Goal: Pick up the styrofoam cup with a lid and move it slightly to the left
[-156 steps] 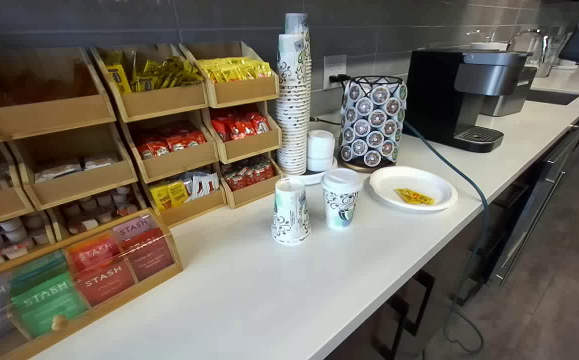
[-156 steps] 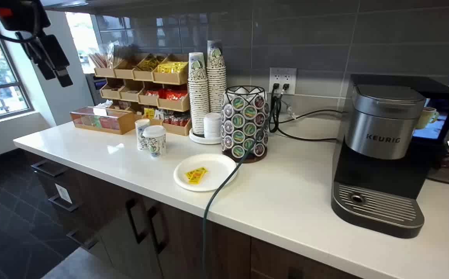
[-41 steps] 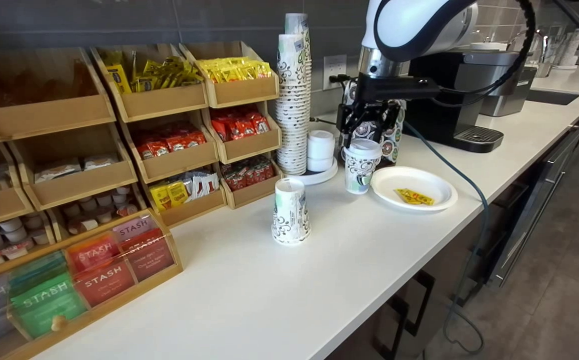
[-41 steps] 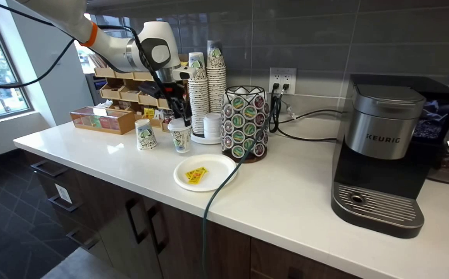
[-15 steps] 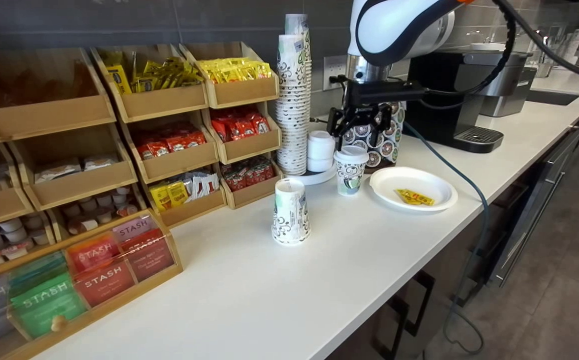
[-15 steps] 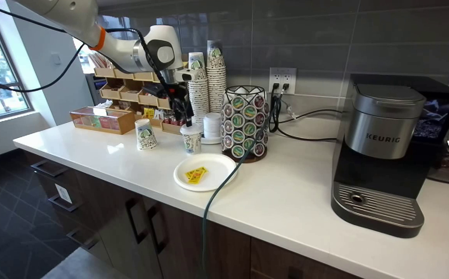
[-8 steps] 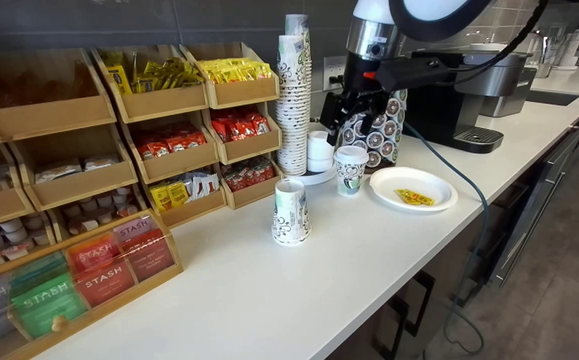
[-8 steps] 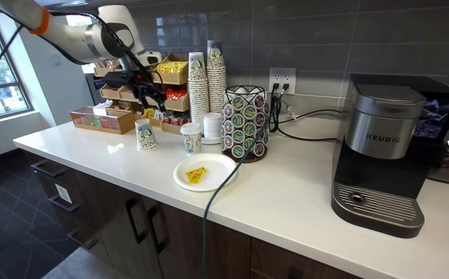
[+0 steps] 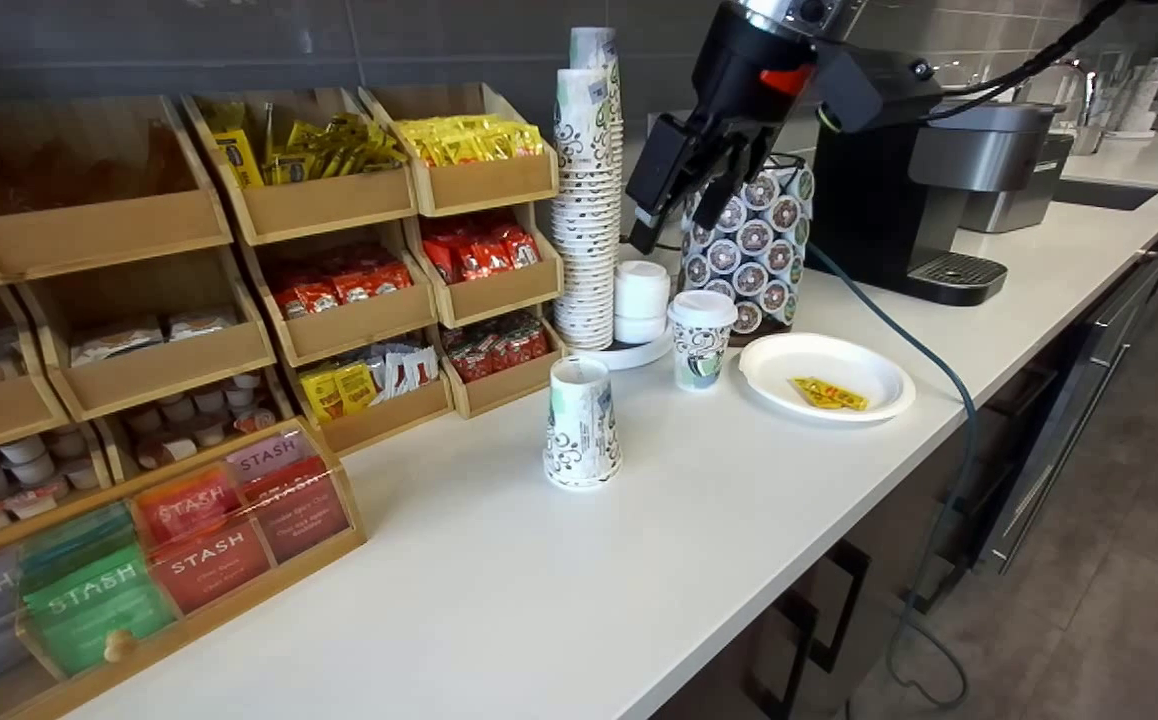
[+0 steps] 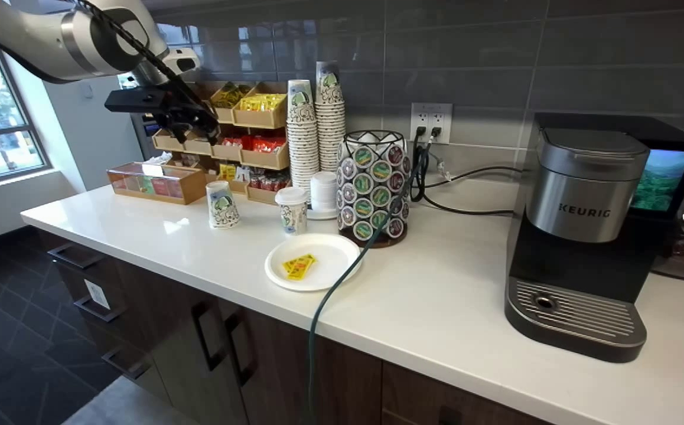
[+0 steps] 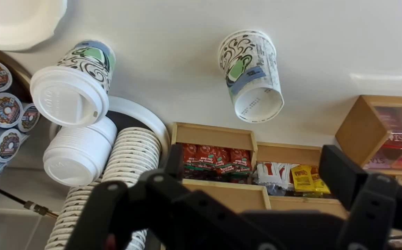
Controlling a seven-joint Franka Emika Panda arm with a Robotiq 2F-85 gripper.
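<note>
The styrofoam cup (image 9: 699,362) stands upright on the counter, its white lid (image 9: 702,309) on top. It is between the plate and the stack of lids. In an exterior view, the cup (image 10: 293,219) and lid (image 10: 291,195) stand behind the plate. In the wrist view, the cup (image 11: 95,62) and lid (image 11: 69,95) are at upper left, outside the jaws. My gripper (image 9: 679,222) is open and empty, above and apart from the cup. It also shows in an exterior view (image 10: 196,136). In the wrist view, the fingers (image 11: 253,158) are wide apart with nothing between them.
A lidless printed cup (image 9: 582,425) stands upside down nearby. A plate (image 9: 769,385) holds yellow packets. Tall cup stacks (image 9: 584,215), stacked lids (image 9: 641,300), a pod rack (image 9: 754,235) and a coffee maker (image 9: 984,150) stand behind. Wooden bins (image 9: 339,210) and a tea box (image 9: 349,500) line the wall.
The lidded cup has moved away from the lidless cup, towards the pod rack and plate. My gripper held it, let go, and has since risen and drawn back, tilting. The cup stayed still lately.
</note>
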